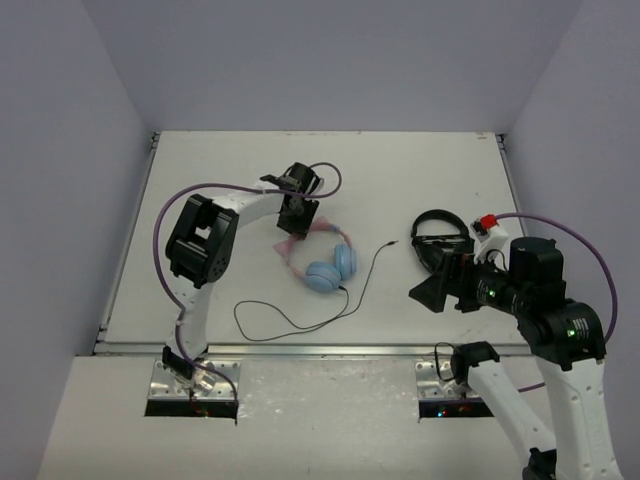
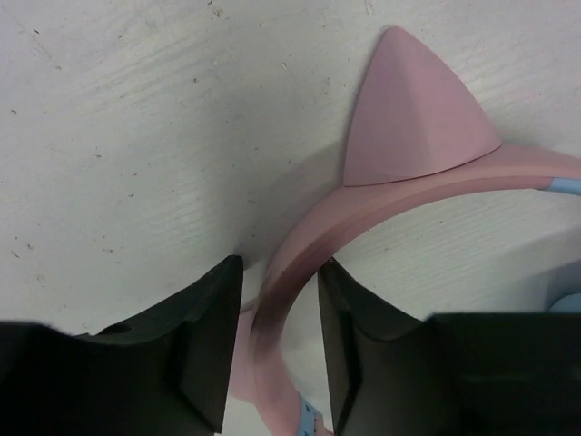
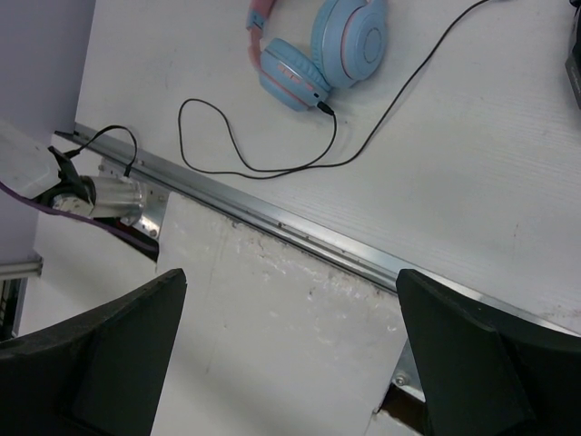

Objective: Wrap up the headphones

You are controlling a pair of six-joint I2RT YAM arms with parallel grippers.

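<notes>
Across the table [image 1: 200, 180], near centre: headphones [image 1: 328, 265] lying flat, long axis from 11 o'clock to 5 o'clock in the top view, cups at the 5 o'clock end, arch at the 11 o'clock end. At 3 o'clock from them, well apart: black headphones [image 1: 440, 232]. Right over the arch end, pointing down, plainly the nearer of the two: left gripper [image 1: 297, 214]. At 4 o'clock, well apart: right gripper [image 1: 432, 292], jaws wide, holding nothing. In the left wrist view: headband [image 2: 381, 209] passing between narrow jaws, curving from 6 o'clock round toward 3 o'clock, touching one pad [image 2: 338, 345], with a sliver of shadow at the other. Clamped or merely straddled, cannot tell. Just beyond the jaws, at 1 o'clock: cat ear [image 2: 413, 109]. Thinnest of all: cable [image 1: 290, 322], loose, looping from the cups toward 7 o'clock, then out to 2 o'clock. By judgement, closing line square across the band, so well placed for a hold while the cable gets wound.
</notes>
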